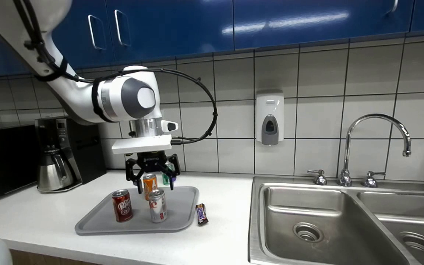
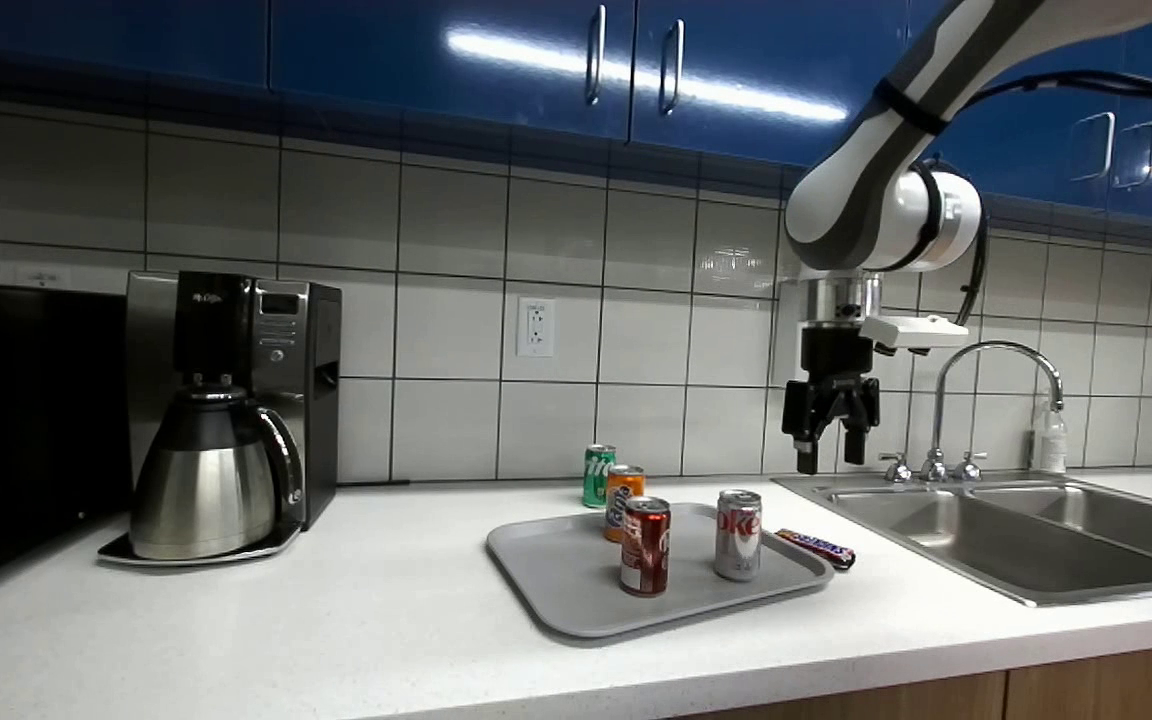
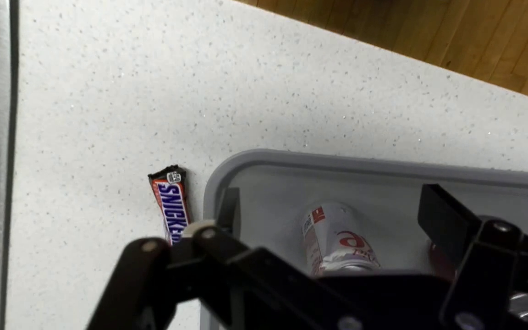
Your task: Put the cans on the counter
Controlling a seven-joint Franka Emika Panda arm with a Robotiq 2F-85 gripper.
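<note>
The silver-white can with red marks (image 1: 158,208) (image 2: 739,540) (image 3: 335,236) stands upright on the tray's sink side. The dark red can (image 1: 122,206) (image 2: 645,550) and the orange can (image 1: 148,186) (image 2: 622,505) also stand on the tray. In the wrist view the dark red can is mostly hidden behind a finger; the orange can cannot be made out. My gripper (image 1: 155,187) (image 2: 831,460) (image 3: 330,206) is open and empty, pointing down above the tray area, higher than the cans. In the wrist view the silver can shows between its fingers. The counter (image 1: 223,239) (image 2: 336,630) surrounds the tray.
The grey tray (image 1: 98,226) (image 2: 546,610) lies on the counter. A green container (image 2: 597,475) stands behind it. A Snickers bar (image 1: 201,213) (image 3: 172,204) lies between tray and steel sink (image 1: 256,221). A coffee pot (image 1: 53,171) and coffee maker stand at the counter's far end.
</note>
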